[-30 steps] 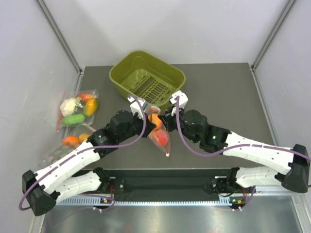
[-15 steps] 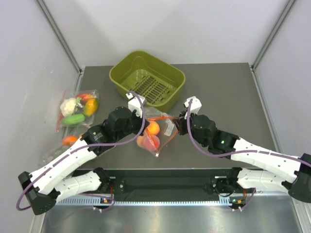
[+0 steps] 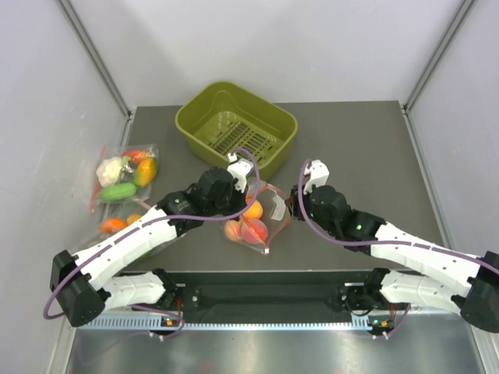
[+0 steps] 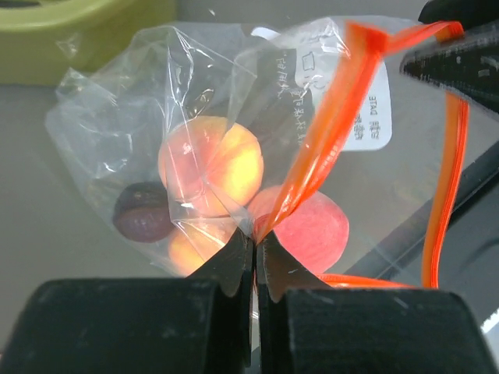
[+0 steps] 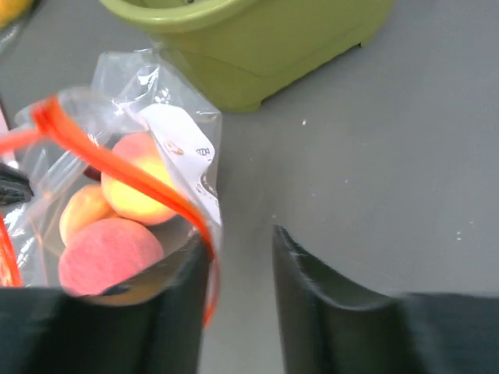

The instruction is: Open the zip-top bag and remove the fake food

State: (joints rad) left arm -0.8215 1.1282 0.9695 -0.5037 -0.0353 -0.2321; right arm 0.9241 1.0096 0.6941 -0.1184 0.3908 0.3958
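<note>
My left gripper [image 4: 255, 248] pinches the orange zip strip [image 4: 327, 132] of the crinkly clear bag [image 4: 117, 117]. Three peaches [image 4: 210, 164] sit inside. My right gripper [image 5: 240, 245] is narrowly parted beside it.

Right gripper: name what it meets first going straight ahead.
Likely the green basket; only bare table shows between it and the right gripper. The zip-top bag lies off to one side of that line, though depth is unclear.

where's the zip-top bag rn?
Top external view: the zip-top bag is mid-table between the left gripper and right gripper, just nearer the arms than the green basket, its orange strip pinched in the left jaws.
</note>
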